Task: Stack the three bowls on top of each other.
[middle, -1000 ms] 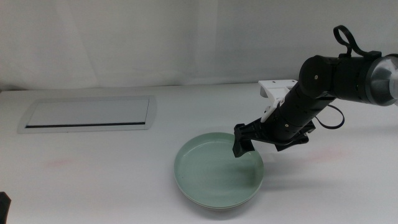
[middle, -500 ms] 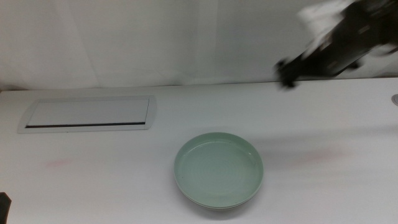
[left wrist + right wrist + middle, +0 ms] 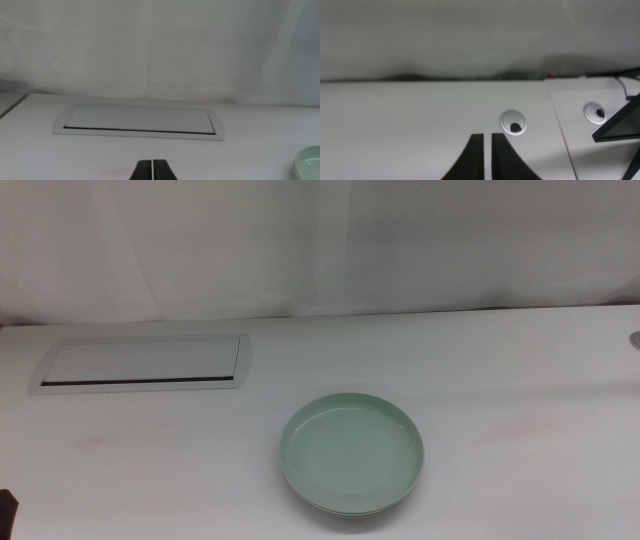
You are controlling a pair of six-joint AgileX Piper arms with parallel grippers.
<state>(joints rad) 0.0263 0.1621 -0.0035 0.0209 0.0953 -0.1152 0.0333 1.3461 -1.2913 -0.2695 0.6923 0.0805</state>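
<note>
The pale mint green bowl (image 3: 352, 450) sits on the white table right of centre, on top of a stack. Under its near edge only thin pale rims (image 3: 350, 514) of the bowls below show; the grey and cream-white bowls are otherwise hidden. The mint bowl's edge also shows in the left wrist view (image 3: 308, 163). My left gripper (image 3: 153, 171) is shut and empty, low at the table's near left, far from the stack; a dark bit of it shows in the middle view (image 3: 6, 502). My right gripper (image 3: 487, 150) has its jaws together, is empty, and is out of the middle view.
A flat white panel with a dark slot (image 3: 140, 363) lies at the back left, also in the left wrist view (image 3: 138, 120). The right wrist view shows two round cable grommets (image 3: 513, 122) (image 3: 594, 113) and a dark stand (image 3: 620, 125). A white curtain hangs behind.
My right arm has lifted away from the mint bowl's far right rim, swung up and to the right, and left the middle view. The stack has not moved.
</note>
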